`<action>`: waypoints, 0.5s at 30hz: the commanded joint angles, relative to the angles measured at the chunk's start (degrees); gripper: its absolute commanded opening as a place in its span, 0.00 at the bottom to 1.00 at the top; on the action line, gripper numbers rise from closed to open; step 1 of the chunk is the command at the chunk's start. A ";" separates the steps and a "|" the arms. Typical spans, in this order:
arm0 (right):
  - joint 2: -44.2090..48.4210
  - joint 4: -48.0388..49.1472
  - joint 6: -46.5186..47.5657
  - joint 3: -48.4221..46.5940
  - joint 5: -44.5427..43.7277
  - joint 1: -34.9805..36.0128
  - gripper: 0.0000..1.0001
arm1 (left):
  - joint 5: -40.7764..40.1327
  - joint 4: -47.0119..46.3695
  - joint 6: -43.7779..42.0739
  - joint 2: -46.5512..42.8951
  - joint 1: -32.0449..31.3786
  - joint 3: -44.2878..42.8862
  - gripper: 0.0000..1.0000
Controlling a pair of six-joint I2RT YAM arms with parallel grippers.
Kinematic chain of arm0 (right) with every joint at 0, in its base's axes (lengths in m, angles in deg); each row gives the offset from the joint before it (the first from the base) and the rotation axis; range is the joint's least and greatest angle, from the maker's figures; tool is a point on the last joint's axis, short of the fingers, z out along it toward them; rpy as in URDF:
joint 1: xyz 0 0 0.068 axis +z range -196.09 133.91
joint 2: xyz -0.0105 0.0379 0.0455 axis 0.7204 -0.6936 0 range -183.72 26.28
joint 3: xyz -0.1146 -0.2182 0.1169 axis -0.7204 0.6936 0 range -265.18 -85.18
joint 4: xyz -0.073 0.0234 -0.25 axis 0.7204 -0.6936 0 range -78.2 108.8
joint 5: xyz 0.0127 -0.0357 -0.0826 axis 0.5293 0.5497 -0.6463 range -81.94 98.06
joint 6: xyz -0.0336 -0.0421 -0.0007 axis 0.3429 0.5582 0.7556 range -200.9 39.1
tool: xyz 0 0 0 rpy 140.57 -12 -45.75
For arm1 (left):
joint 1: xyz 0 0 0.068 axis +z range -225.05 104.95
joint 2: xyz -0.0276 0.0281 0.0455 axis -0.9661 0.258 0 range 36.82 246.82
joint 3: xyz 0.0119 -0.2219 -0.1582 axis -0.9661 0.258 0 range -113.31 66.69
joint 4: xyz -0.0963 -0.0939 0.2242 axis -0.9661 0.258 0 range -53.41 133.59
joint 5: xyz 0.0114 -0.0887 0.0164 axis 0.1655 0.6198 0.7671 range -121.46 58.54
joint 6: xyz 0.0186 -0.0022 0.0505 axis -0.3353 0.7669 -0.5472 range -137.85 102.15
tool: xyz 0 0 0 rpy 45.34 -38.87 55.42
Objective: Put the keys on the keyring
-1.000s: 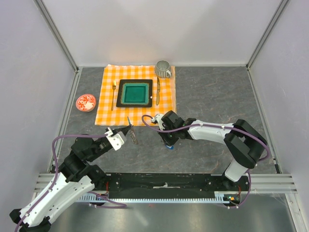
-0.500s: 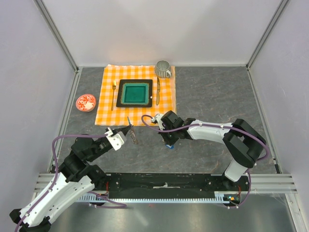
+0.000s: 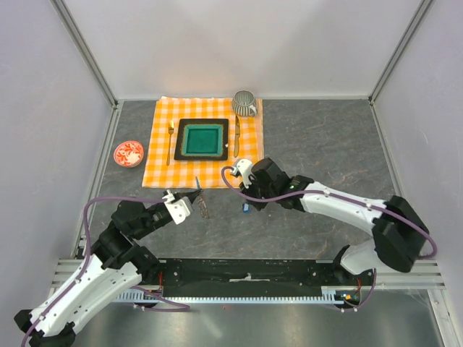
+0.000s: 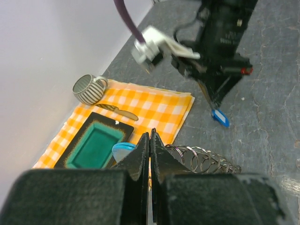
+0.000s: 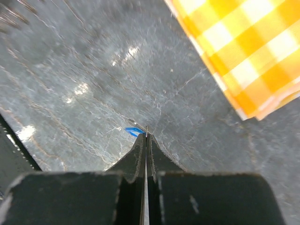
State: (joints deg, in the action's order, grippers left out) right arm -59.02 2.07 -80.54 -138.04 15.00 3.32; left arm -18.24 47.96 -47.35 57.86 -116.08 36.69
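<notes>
My left gripper [image 3: 197, 195] [image 4: 150, 136] is shut on the keyring, a silvery coiled chain [image 4: 206, 161] [image 3: 205, 210] that trails to the right of its fingers. A light-blue tag [image 4: 123, 151] shows just left of those fingers. My right gripper [image 3: 248, 204] [image 5: 146, 135] is shut on a thin dark key whose small blue tag [image 5: 133, 131] [image 4: 220, 117] [image 3: 247, 209] hangs at the fingertips, just above the grey table. Only a sliver of the key's metal shows between the jaws. The two grippers are about a hand's width apart, the right one to the right of the keyring.
An orange checked cloth [image 3: 206, 163] lies behind both grippers, bearing a green square plate [image 3: 202, 139], a gold fork [image 3: 171, 141], a gold knife [image 3: 236, 137] and a striped cup [image 3: 244, 103]. A small red dish [image 3: 129, 153] sits at the left. White walls enclose the table.
The right gripper has closed on the blue-tagged key and raised it off the table, its arm stretching out to the right. The left gripper has hardly moved, still holding the keyring.
</notes>
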 commanded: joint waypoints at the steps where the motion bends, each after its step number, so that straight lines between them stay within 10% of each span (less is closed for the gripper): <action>1: 9.16 1.62 5.78 1.18 -0.17 0.43 0.00 | 5.50 -4.17 1.64 2.77 0.26 -2.52 0.02; 15: 28.51 -9.54 22.22 -3.29 3.08 0.43 0.00 | 24.47 -3.47 -3.63 22.88 0.17 -13.85 0.02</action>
State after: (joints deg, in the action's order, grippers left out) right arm -32.96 -2.76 -64.45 -137.30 15.98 3.52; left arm -1.79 48.05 -47.76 76.42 -116.00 28.62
